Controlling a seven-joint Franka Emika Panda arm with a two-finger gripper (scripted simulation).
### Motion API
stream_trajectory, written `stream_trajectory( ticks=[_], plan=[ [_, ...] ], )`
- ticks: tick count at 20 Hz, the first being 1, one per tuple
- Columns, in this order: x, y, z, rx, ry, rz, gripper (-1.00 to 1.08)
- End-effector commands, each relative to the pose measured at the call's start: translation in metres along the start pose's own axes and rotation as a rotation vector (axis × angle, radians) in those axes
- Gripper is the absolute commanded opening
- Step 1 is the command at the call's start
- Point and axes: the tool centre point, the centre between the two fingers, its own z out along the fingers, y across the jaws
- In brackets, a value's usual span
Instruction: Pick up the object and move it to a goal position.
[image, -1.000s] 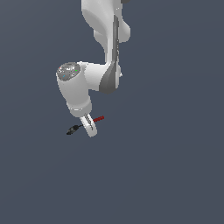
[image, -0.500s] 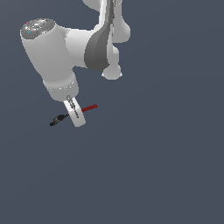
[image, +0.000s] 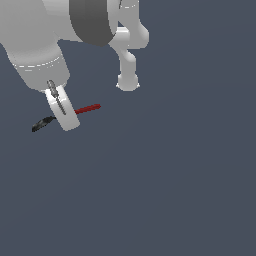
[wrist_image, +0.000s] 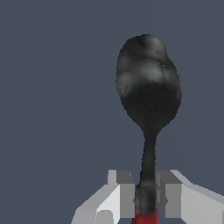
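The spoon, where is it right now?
The spoon is clamped in the gripper at the upper part of the exterior view's left, its red handle sticking out toward that view's right and its black bowl toward the left.

One white, grey-jointed robot arm (image: 90, 30) hangs in view, and it carries one end effector (wrist_image: 146, 199) with two pale, blocky fingers (wrist_image: 124, 194). There is one small stick-like tool (image: 87, 108): a single thin piece, one half a dark red rod, the other half a black knobbly end that looks rounded and spoon-like in the wrist view (wrist_image: 148, 87). That makes one tool, one arm, one end effector and two fingers. Behind them lies one plain dark blue-grey surface (image: 175, 190).
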Motion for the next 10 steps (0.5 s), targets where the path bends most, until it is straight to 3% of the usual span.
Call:
stream_trajectory(
  ticks=[1, 10],
  plan=[
    [0.005, -0.001, -0.018, -0.001, -0.001, -0.001, -1.00],
    [0.022, -0.005, -0.068, -0.001, -0.002, -0.002, -1.00]
  ],
)
